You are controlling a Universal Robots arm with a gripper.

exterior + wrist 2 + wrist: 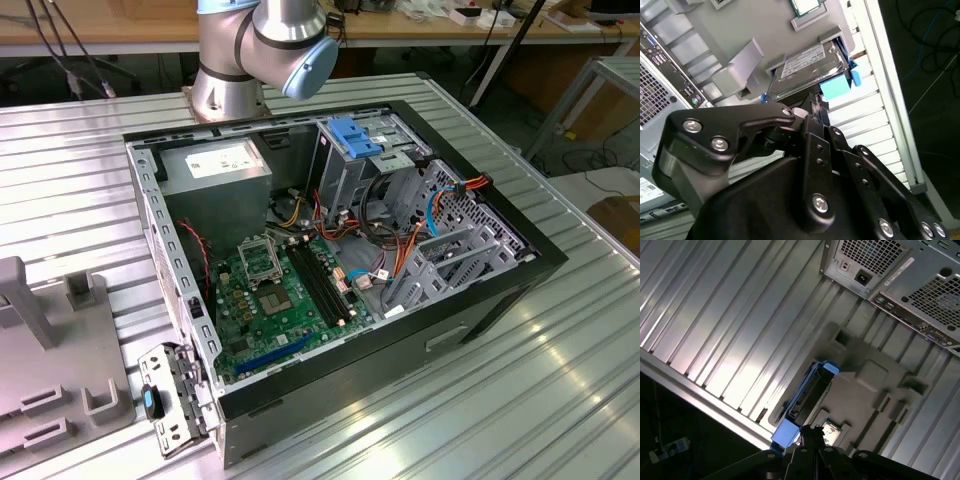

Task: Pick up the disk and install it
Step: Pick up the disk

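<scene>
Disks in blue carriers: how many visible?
1: the disk, in the grey fixture by the table edge, in both wrist views. Others may be hidden in the drive cage.

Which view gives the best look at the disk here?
The second wrist view: it shows the disk broad face on, label and blue carrier visible, sitting in the grey fixture. In the first wrist view the disk is edge-on, mostly its blue frame.

On my slatted metal table [520,420] an open computer case [470,335] lies on its side. Inside the case I see a green motherboard [275,300], a grey power supply [215,180] and orange cables [405,245]. A grey plastic tray [50,380] sits beside the case, on the exterior view's left.
</scene>
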